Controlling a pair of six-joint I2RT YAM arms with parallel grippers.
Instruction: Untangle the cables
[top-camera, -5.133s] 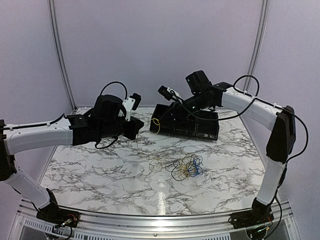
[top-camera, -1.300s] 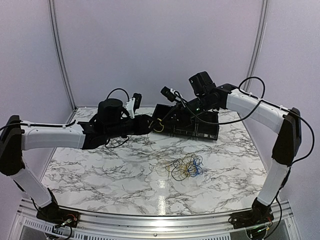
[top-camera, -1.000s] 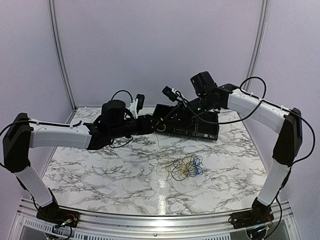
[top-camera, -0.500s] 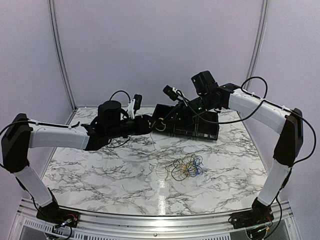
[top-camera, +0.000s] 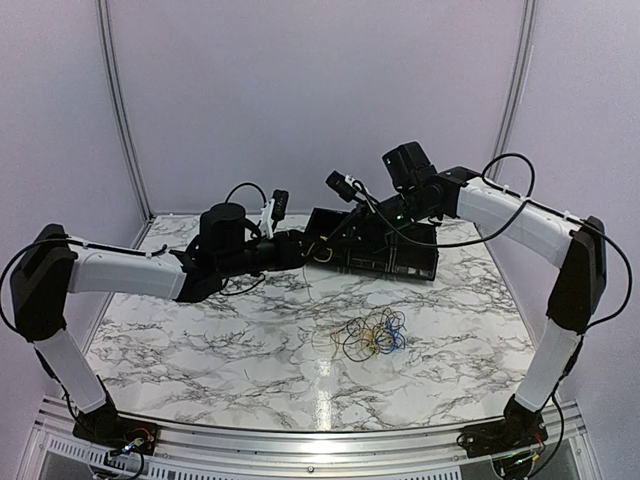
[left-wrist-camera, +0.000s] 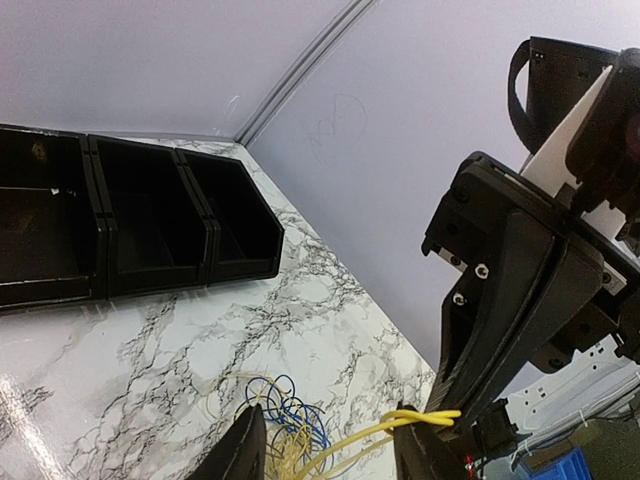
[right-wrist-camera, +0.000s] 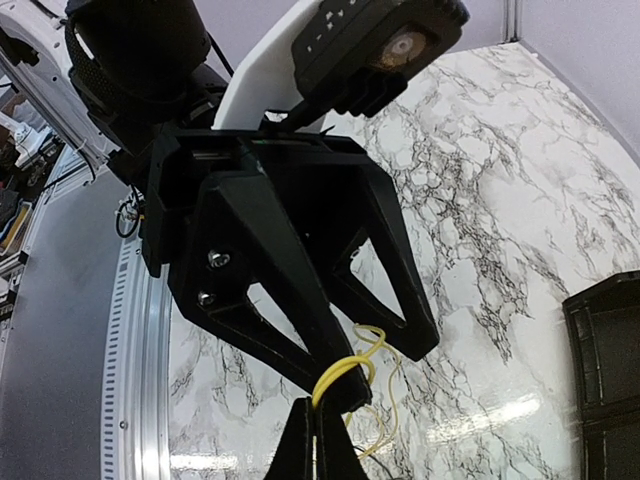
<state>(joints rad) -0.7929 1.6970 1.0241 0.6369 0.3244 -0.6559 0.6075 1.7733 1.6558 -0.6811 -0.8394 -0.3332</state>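
Observation:
A tangle of cables (top-camera: 372, 333), yellow, black and blue, lies on the marble table right of centre. One yellow cable (right-wrist-camera: 345, 372) rises from it to my right gripper (right-wrist-camera: 318, 425), which is shut on its looped end in front of the black bins. My left gripper (left-wrist-camera: 330, 432) meets it there, tip to tip, jaws apart. The yellow loop (left-wrist-camera: 430, 418) lies over the tip of one left finger (left-wrist-camera: 412, 445). The strand runs down between the left fingers toward the blue coils (left-wrist-camera: 290, 420). In the top view both grippers (top-camera: 303, 250) (top-camera: 322, 252) hang above the table.
A row of black storage bins (top-camera: 385, 245) (left-wrist-camera: 140, 230) stands at the back of the table, just behind the two grippers. Pale walls with metal corner posts (top-camera: 122, 110) close in the table. A metal rail (top-camera: 300, 440) runs along the near edge.
Since five seconds ago the left arm has stretched right until its fingers reached the yellow cable at the right gripper. Over the last second it only shifts slightly; the right arm stays put.

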